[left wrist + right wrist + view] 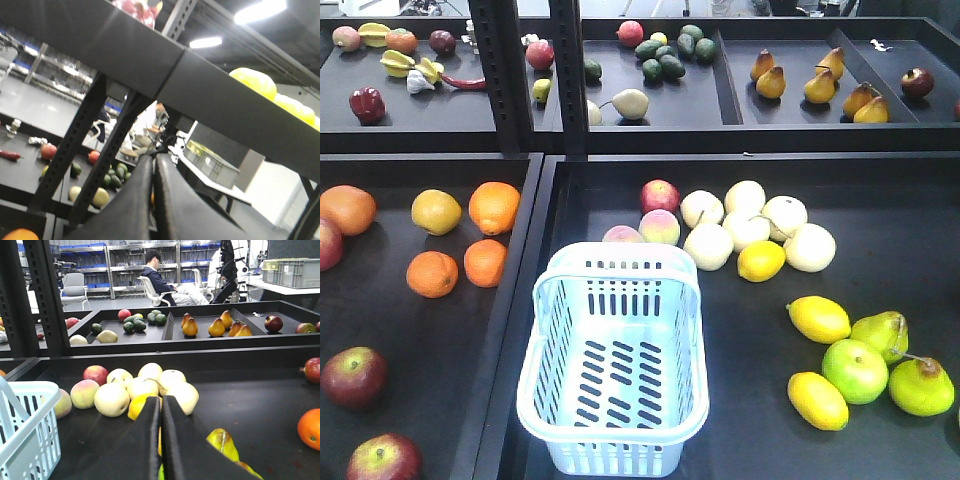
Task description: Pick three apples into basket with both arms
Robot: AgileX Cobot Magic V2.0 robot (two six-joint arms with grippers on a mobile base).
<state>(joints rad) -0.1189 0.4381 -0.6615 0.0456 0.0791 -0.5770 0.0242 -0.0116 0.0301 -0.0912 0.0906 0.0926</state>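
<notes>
Shelf trays hold fruit: the basket (pixel 613 380) sits in the front-left corner of the right tray (pixel 750 420). A dark apple (pixel 353 377) and a second apple (pixel 383 460) lie by the front edge of the left tray (pixel 450 340). The left gripper (pixel 154 159) and right gripper (pixel 161 400) are pinched closed, holding nothing.

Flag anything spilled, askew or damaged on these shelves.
Nothing is spilled or toppled. The basket stands upright and empty, and nothing has rolled out of the black trays. The only blemish is a brown patch on the rightmost green pear.
</notes>
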